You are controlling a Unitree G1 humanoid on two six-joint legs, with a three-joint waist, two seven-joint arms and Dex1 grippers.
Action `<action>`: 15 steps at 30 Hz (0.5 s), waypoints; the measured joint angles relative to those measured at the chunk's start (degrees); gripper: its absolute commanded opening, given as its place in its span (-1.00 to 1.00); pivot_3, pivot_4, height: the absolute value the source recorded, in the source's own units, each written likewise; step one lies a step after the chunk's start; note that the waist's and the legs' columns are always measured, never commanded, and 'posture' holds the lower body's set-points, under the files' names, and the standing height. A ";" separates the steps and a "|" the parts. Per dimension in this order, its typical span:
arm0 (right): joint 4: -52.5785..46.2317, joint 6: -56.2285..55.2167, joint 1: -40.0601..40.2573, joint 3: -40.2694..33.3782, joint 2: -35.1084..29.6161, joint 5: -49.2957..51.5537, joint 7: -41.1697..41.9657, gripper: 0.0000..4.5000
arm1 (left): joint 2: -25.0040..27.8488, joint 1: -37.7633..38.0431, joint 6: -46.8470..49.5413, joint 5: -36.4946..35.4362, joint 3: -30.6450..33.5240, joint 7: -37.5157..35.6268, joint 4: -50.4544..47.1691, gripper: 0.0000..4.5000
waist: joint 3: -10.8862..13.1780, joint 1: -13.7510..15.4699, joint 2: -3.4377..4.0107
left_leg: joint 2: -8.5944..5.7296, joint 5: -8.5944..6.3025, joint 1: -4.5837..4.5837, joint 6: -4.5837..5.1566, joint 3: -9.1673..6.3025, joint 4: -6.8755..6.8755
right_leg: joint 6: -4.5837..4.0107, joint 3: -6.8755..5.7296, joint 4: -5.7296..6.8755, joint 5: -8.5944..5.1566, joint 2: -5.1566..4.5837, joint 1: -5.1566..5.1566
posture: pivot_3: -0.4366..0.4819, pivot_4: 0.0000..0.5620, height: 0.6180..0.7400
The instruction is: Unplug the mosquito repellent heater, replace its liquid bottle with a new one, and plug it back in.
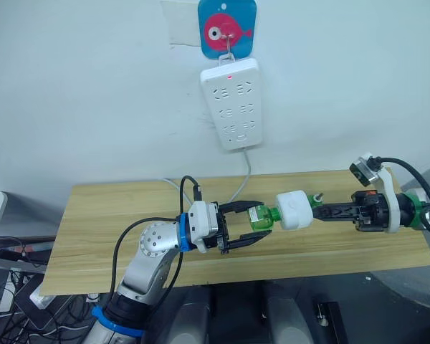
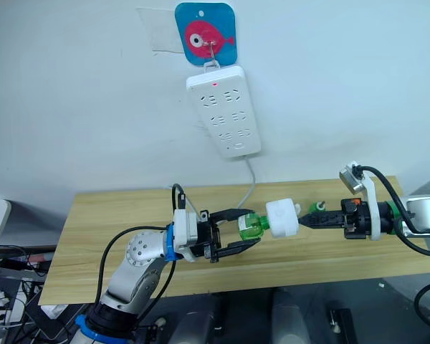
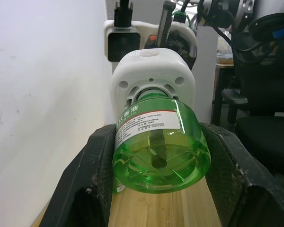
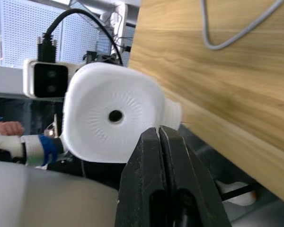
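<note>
Our right claw is shut empty beside the mosquito repellent heater above the tabletop. Our left claw holds the green bottle. We should keep hold of it, then twist gently.

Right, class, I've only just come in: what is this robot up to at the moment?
It is changing the bottle in a mosquito repellent heater, held in the air over a wooden table. The right gripper is shut empty beside the heater, which is unplugged from the wall power strip. The left gripper has its fingers around the green liquid bottle, which sits in the heater's base.
</note>
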 measured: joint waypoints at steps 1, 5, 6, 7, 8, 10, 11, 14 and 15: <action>0.71 0.58 -0.26 -0.04 0.00 0.66 0.07 -0.98 | 0.02 0.00 0.00 0.00 0.00 -0.05 0.00 0.00 | 0.00 0.00 0.00 | 0.00 0.00 0.00 0.00 0.01 0.00 | 0.00 0.00 0.00 0.00 0.00 0.00 | -0.25 0.05 1.00; 2.48 1.72 -0.96 -0.76 -0.01 3.07 0.16 -0.98 | 0.01 0.03 -0.01 0.00 0.00 -0.12 0.00 0.00 | 0.00 -0.01 0.00 | 0.00 0.00 0.00 0.00 0.00 0.00 | 0.00 0.00 0.01 0.00 0.00 0.00 | -0.25 0.05 1.00; 2.49 1.79 -0.99 -0.75 0.00 3.73 0.04 -0.98 | 0.00 0.04 0.00 0.00 0.00 -0.11 0.00 0.00 | 0.00 0.00 0.00 | 0.00 0.00 0.00 0.00 0.00 0.00 | 0.00 0.00 0.01 0.00 0.00 0.00 | -0.25 0.05 1.00; 2.52 1.76 -1.04 -0.75 0.05 4.67 -0.20 -0.98 | -0.01 0.05 0.00 0.00 0.00 -0.10 0.00 0.00 | 0.00 -0.01 0.00 | 0.00 0.00 0.00 0.00 0.00 0.00 | 0.00 0.00 0.01 0.00 0.00 0.00 | -0.25 0.05 1.00; 2.51 1.65 -1.16 -0.73 0.24 5.44 -0.45 -0.98 | -0.01 0.08 0.00 0.00 -0.01 -0.10 0.00 0.00 | 0.00 -0.02 0.00 | 0.00 0.00 0.00 0.00 0.01 0.00 | 0.00 0.00 0.01 0.00 0.00 0.00 | -0.25 0.05 1.00; 2.28 1.20 -1.42 -0.36 0.95 7.08 -1.45 -0.98 | -0.03 0.12 0.00 0.00 -0.05 -0.12 0.00 0.00 | 0.00 -0.04 0.00 | 0.00 0.00 0.00 0.00 0.00 0.00 | 0.00 0.00 0.01 0.00 0.00 0.00 | -0.25 0.04 1.00; 2.04 0.97 -1.42 -0.08 1.24 7.89 -2.03 -0.98 | -0.02 0.17 0.00 0.00 -0.06 -0.15 0.00 0.00 | 0.00 -0.03 0.00 | 0.01 0.00 0.00 0.00 0.00 0.00 | 0.00 0.00 0.01 0.00 0.00 0.00 | -0.25 0.04 1.00; 1.05 -0.16 -1.41 1.01 1.63 10.25 -3.86 -0.98 | 0.11 0.22 0.00 -0.01 0.00 -0.54 0.00 0.00 | 0.00 -0.03 0.00 | 0.00 0.00 0.00 0.00 0.00 0.00 | 0.00 0.00 0.01 0.00 0.00 0.00 | -0.25 0.04 1.00; 0.81 -0.65 -1.40 1.36 1.62 11.10 -4.56 -0.98 | 0.24 0.22 0.00 -0.02 0.09 -0.73 0.00 0.00 | 0.00 -0.02 0.00 | 0.00 0.00 0.00 0.00 -0.01 0.00 | 0.00 0.00 0.01 0.00 0.00 0.00 | -0.25 0.04 1.00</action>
